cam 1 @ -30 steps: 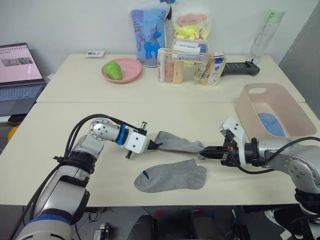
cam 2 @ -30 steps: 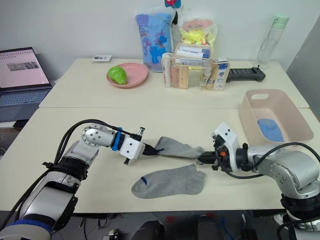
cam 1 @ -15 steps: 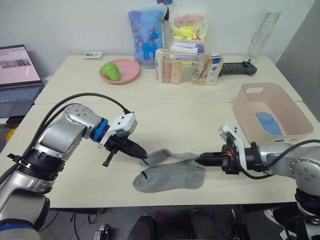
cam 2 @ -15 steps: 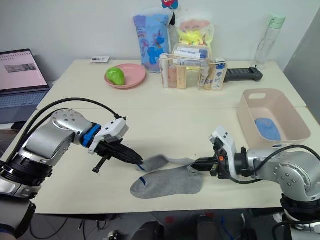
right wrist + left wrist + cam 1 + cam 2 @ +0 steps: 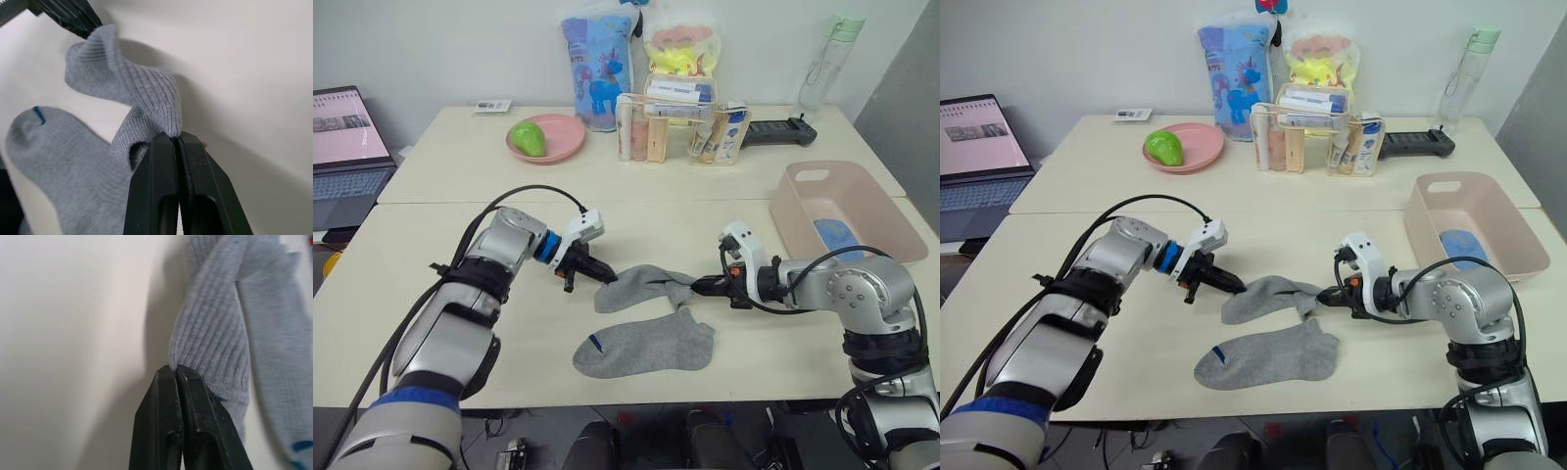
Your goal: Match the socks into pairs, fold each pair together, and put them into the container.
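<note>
Both arms reach inward low, left gripper (image 5: 607,277) and right gripper (image 5: 698,286) jaws pinched closed.

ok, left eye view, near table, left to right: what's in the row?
Left claw → crumpled grey ankle sock pinched at both ends → right claw → pale pink rectangular plastic tub holding a light blue sock.
</note>
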